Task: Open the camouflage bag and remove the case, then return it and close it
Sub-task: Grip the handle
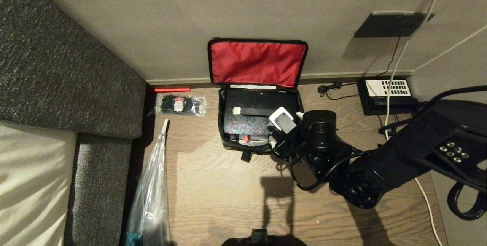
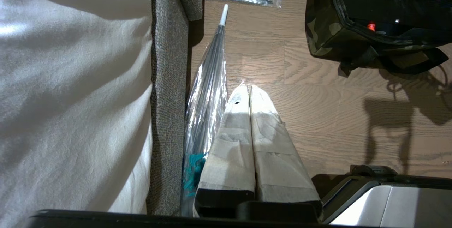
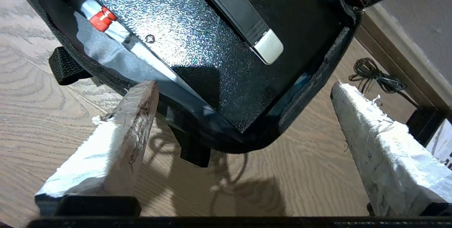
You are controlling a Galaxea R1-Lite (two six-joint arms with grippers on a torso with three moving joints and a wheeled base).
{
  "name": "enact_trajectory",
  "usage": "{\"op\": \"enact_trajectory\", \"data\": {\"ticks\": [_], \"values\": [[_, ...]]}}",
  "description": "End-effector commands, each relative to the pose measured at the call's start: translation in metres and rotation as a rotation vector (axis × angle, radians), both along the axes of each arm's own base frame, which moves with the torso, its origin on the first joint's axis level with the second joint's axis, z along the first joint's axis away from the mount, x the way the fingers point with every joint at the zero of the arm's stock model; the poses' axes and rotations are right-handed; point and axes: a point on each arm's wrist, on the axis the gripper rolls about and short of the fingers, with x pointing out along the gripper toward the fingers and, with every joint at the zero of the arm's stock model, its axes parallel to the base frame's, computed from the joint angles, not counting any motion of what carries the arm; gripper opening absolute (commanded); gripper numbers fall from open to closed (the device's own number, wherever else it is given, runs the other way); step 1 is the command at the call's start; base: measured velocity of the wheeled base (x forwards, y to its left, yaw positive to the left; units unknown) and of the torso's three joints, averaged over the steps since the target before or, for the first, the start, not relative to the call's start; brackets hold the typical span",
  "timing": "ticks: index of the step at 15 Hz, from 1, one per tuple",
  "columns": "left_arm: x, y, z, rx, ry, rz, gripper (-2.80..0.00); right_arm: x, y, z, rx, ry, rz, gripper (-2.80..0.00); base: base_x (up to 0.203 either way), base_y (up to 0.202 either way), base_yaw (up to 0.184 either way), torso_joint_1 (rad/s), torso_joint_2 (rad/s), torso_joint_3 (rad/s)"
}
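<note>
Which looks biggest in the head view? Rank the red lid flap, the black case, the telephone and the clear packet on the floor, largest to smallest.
1. red lid flap
2. black case, close behind, its right end hidden by the right gripper
3. telephone
4. clear packet, near the telephone's size, so these two are unsure

From the head we look steeply down on the floor, the camouflage bag [image 1: 258,124] mid-frame. Our right wrist view hangs close above its corner; our left wrist view catches it upper right.
</note>
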Motion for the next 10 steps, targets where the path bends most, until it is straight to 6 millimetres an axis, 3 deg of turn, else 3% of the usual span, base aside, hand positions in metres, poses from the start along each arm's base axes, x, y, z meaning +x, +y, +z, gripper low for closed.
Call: {"op": "enact_trajectory", "data": {"ticks": [1, 10], "values": [[0.0001, 0.0000, -0.0008, 0.000, 0.000, 0.001, -2.80, 0.0016, 0.0014, 0.0010, 0.000, -0.006, -0.001, 0.00, 0.000, 0.000, 0.000, 0.000, 0.00, 0.000], [0.0001, 0.0000, -0.0011, -0.003, 0.006, 0.001, -2.80, 0.0095, 0.0074, 0.0066, 0.007, -0.035, 0.001, 0.00, 0.000, 0.000, 0.000, 0.003, 0.00, -0.095]]}}
